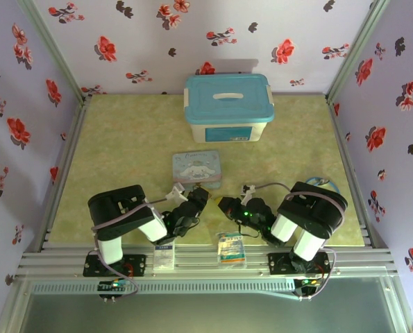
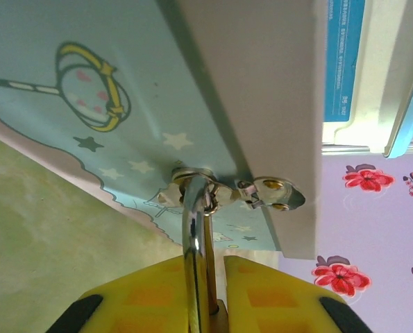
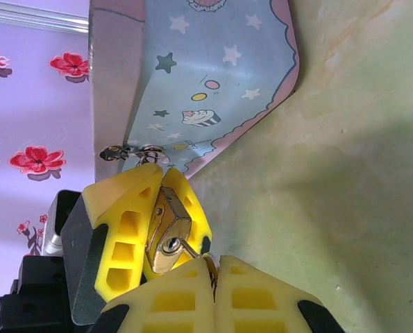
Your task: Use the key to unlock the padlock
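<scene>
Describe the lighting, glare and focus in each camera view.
Top external view: soft, even light, with a faint shadow behind the blue-lidded box. Left wrist view: glare streaks down the padlock shackle, and the yellow left claw is blurred at close range. Right wrist view: a soft shadow darkens the table, and the padlock's brass body glints.

The left arm [image 1: 147, 229] and right arm [image 1: 289, 225] are black-and-white with grey cables [image 1: 270, 185]; yellow fingers [image 3: 251, 302], seemingly black-backed.
</scene>
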Controlling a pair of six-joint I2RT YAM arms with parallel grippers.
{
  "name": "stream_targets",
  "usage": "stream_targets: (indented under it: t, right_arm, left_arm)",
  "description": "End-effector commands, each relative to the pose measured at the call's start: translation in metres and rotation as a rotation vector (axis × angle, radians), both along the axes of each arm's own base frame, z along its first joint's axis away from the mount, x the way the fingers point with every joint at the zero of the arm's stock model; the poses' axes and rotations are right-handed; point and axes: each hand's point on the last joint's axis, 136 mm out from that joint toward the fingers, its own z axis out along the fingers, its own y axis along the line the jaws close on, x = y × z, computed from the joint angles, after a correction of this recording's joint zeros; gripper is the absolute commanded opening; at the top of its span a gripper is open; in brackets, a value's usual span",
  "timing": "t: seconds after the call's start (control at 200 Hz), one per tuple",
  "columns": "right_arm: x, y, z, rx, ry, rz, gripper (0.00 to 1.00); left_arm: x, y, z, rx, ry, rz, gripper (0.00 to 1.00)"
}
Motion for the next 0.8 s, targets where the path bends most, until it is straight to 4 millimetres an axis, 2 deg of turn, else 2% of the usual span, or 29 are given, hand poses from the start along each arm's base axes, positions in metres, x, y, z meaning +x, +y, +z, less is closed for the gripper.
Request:
stream_targets:
  t: [0.0,0.255,0.42,0.61,0.795]
  right_arm:
    - [0.0042,0.0016,0.004,0.013,-0.015,-0.022,0.0]
    - [0.0061,0.0058,0.0086,0.023,-0.029,-0.015,0.0]
    - [0.0046,0.0088,0.0023,0.011,-0.013,-0.006,0.0]
    - [0.0039,0.0009,0.0011,0.002,-0.015,-0.029,0.0]
    - [0.008,0.009,0.0069,0.02,-0.026,-0.02,0.0]
  left_arm:
    - [0.0045,0.0005,0.0106,-0.058,-0.03,0.043,0.0]
    - [0.0039,-0.0018,0.0114,-0.074,-0.028,0.038,0.0]
    - [0.0036,-0.0028,0.0139,-0.079,-0.031,0.036,0.0]
    - [0.0034,-0.0013,0.0135,-0.079,-0.03,0.039,0.0]
    - [0.0026,-0.0089,0.0147,-0.095,-0.025,0.024,0.0]
